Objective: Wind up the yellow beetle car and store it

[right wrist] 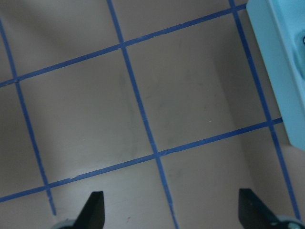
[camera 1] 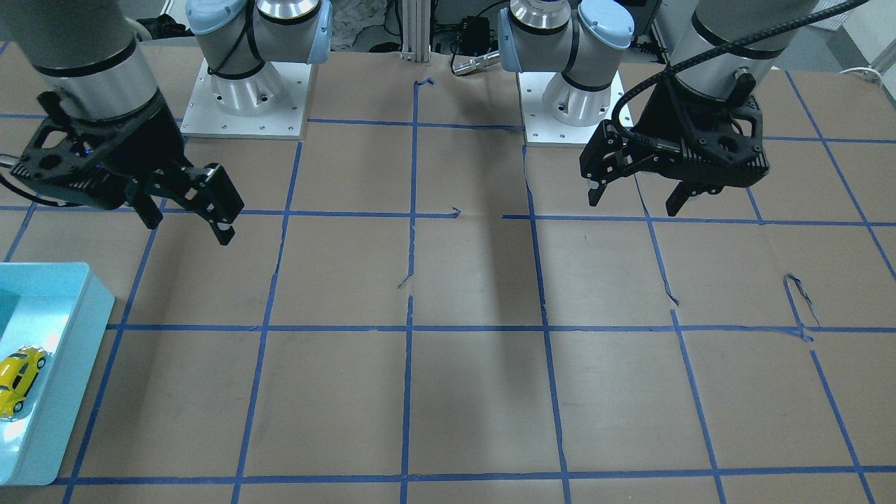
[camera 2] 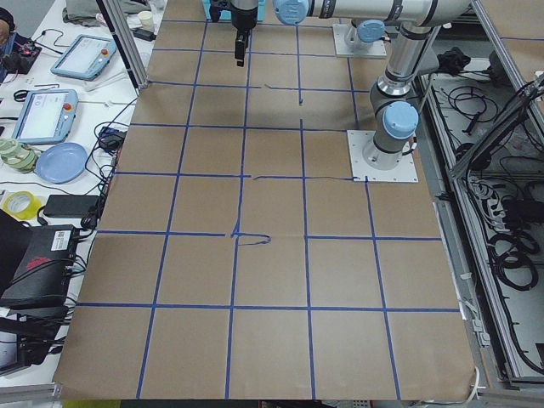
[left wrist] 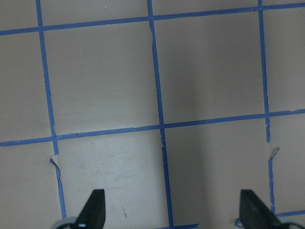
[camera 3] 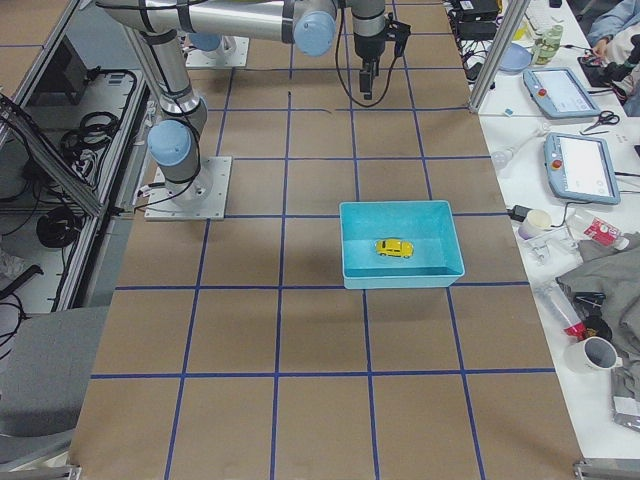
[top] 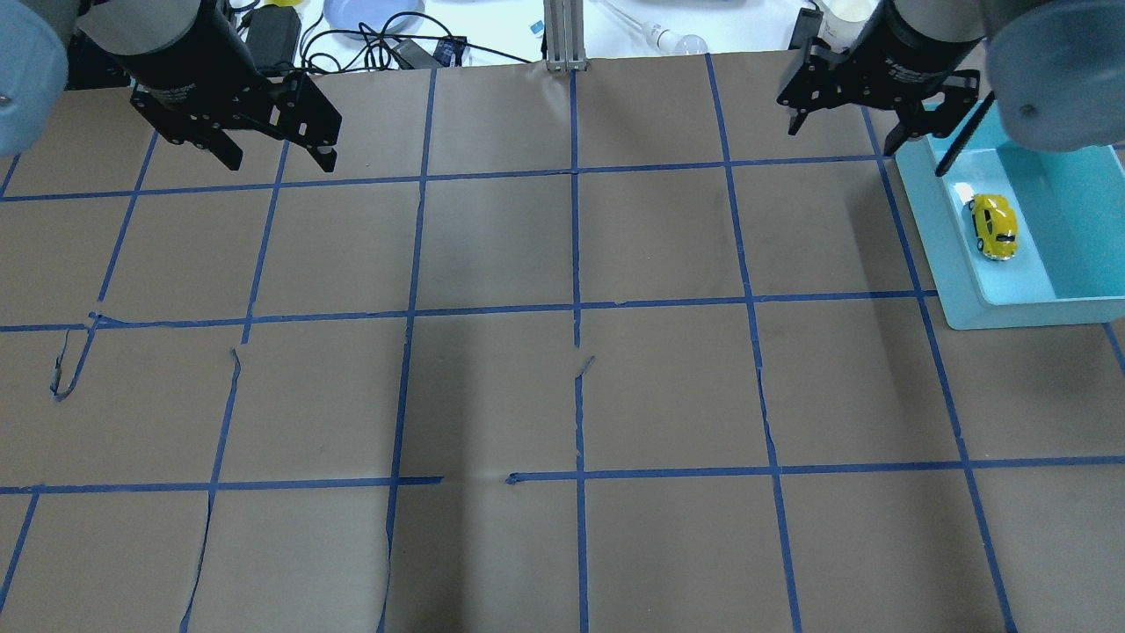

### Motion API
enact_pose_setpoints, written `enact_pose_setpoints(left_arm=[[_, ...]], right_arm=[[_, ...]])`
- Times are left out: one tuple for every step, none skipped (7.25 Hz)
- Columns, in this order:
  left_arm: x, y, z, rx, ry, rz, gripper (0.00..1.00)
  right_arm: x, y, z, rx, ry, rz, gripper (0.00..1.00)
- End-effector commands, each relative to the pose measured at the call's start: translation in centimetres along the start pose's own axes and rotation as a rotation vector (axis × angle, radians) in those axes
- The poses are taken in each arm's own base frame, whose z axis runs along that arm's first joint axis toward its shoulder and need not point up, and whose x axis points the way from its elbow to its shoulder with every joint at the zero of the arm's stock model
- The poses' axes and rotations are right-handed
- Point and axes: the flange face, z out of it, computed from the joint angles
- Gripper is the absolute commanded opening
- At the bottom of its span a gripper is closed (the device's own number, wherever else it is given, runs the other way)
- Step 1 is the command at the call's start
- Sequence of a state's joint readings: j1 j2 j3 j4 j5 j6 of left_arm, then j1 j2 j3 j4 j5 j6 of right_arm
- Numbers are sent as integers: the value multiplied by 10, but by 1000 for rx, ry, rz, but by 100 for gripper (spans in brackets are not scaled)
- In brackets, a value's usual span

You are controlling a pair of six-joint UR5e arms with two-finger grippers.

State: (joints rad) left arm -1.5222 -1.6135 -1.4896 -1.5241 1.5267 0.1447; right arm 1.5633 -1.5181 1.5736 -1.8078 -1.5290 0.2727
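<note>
The yellow beetle car (top: pixel 995 227) lies inside a light-blue bin (top: pixel 958 290) at the table's right end. It also shows in the front view (camera 1: pixel 19 381) and the right side view (camera 3: pixel 395 247). My right gripper (top: pixel 844 136) hangs open and empty above the table, just beside the bin's far left corner, apart from the car. In its wrist view (right wrist: pixel 171 210) only the bin's rim (right wrist: pixel 281 71) shows. My left gripper (top: pixel 279 163) hangs open and empty over the far left of the table; its wrist view (left wrist: pixel 172 212) shows bare paper.
Brown paper with a blue tape grid covers the table (top: pixel 571 396). Cables, a blue plate (top: pixel 369 13) and tablets lie beyond the far edge. The two arm bases (camera 1: pixel 245 98) stand on the robot's side.
</note>
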Motion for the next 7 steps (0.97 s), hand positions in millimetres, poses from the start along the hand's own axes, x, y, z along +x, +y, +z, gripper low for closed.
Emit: enact_pose_setpoints(left_arm=[[-2, 1, 1, -2, -1, -1, 100], [-3, 2, -1, -2, -8, -1, 100], [-4, 1, 0, -5, -16, -1, 100], [-4, 1, 0, -3, -15, -1, 100], [-4, 3, 3, -9, -14, -3, 100], [-4, 4, 7, -15, -12, -3, 100], [-3, 3, 8, -10, -12, -1, 100]], right_arm=[[-9, 5, 2, -2, -1, -33, 100], [-3, 3, 3, -3, 16, -83, 100], [1, 1, 2, 0, 26, -163, 100], [2, 2, 0, -1, 27, -207, 100], [3, 10, -9, -13, 27, -215, 100], [5, 18, -20, -16, 27, -218, 100], [5, 19, -19, -22, 28, -239, 100]])
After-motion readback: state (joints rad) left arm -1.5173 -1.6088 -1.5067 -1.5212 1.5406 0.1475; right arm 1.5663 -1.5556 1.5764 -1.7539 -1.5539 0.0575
